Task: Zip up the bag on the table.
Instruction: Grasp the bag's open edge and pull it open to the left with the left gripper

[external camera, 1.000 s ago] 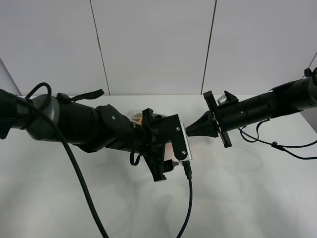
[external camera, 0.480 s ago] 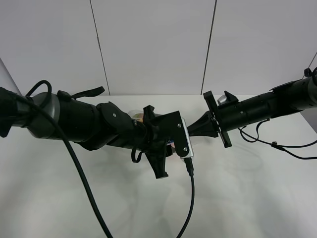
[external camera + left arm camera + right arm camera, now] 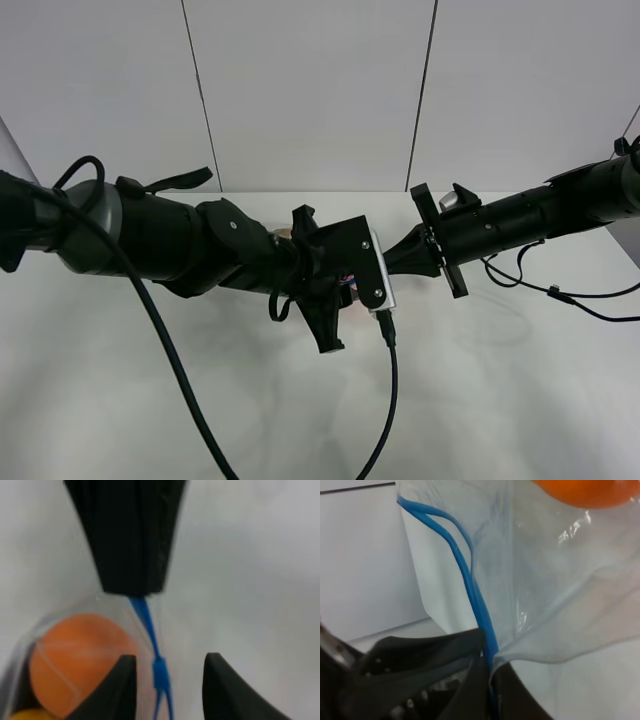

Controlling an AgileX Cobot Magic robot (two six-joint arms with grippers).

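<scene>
The bag (image 3: 545, 595) is clear crinkly plastic with a blue zipper strip (image 3: 470, 580) and an orange (image 3: 75, 665) inside. My right gripper (image 3: 490, 669) is shut on the end of the blue strip; in the left wrist view the right gripper (image 3: 131, 587) hangs as a dark wedge over the strip. My left gripper (image 3: 167, 662) straddles the blue slider (image 3: 160, 672), its jaws narrowed but with a gap on each side. From above, the left arm (image 3: 200, 250) covers nearly all of the bag, and the right gripper (image 3: 392, 262) meets it at mid-table.
The white table (image 3: 500, 380) spreads wide around both arms. A black cable (image 3: 385, 400) hangs from the left wrist toward the front edge. More cables (image 3: 560, 292) trail on the table at the right. White wall panels stand behind.
The left wrist has shifted a little to the right, closer to the right gripper, and now covers more of the bag. The right arm has stayed still.
</scene>
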